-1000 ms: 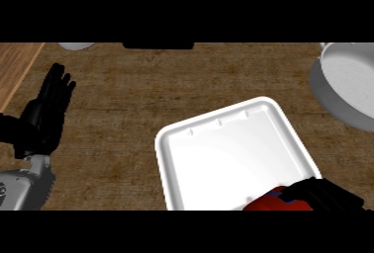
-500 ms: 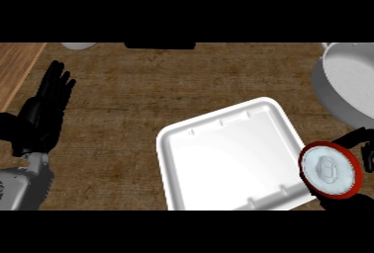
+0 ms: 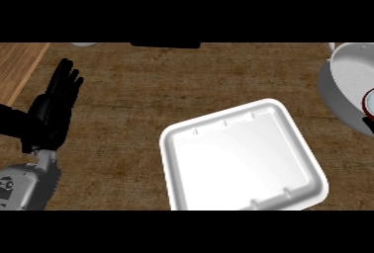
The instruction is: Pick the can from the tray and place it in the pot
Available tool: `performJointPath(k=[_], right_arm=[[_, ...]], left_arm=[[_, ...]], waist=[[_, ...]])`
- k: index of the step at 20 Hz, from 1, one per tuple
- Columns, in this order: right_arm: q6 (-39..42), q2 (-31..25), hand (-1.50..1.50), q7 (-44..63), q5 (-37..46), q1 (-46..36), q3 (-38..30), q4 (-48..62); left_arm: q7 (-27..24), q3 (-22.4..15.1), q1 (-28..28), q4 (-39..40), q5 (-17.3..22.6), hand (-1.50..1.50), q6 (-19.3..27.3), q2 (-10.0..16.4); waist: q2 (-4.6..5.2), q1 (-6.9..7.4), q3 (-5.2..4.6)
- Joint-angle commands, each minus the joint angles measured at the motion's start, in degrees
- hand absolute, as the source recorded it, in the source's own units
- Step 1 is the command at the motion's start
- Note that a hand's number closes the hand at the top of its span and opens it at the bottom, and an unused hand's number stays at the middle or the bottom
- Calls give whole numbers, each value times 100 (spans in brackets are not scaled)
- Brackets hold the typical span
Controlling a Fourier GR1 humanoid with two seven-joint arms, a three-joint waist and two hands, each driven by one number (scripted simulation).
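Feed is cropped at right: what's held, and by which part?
Left hand holds nothing. The can shows as a sliver over the pot at the right edge; its hold cannot be told.

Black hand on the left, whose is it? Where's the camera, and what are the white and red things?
That is the robot's left hand, on a grey arm, open and resting with fingers up. The camera sits in the robot's head and looks down at a brown counter. The big white thing is a tray with nothing in it. At the right edge stands a grey pot. The red bit there is a can, right by the pot. The dark bit under it is the robot's right hand, mostly out of the picture, so I cannot see how it holds the can.
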Motion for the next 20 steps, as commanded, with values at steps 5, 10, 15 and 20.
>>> performJointPath(k=[5,10,15,20], right_arm=[[-497,-333,150,-1546,657,-1663,31,3353],[-96,-131,150,-1904,510,-2461,36,4998],[720,-197,-150,-2278,394,-2966,22,6039],[1501,4,-150,-3247,-216,-3133,-406,6596]], left_arm=[[29,23,-235,184,-2,0,-79,-47],[-256,-55,-25,185,-96,0,-92,-187],[-7,-67,-248,170,-96,0,-86,-164],[3,21,-128,140,-89,0,-31,-167]], waist=[[30,152,0],[9,124,-5],[45,177,8],[11,72,16]])
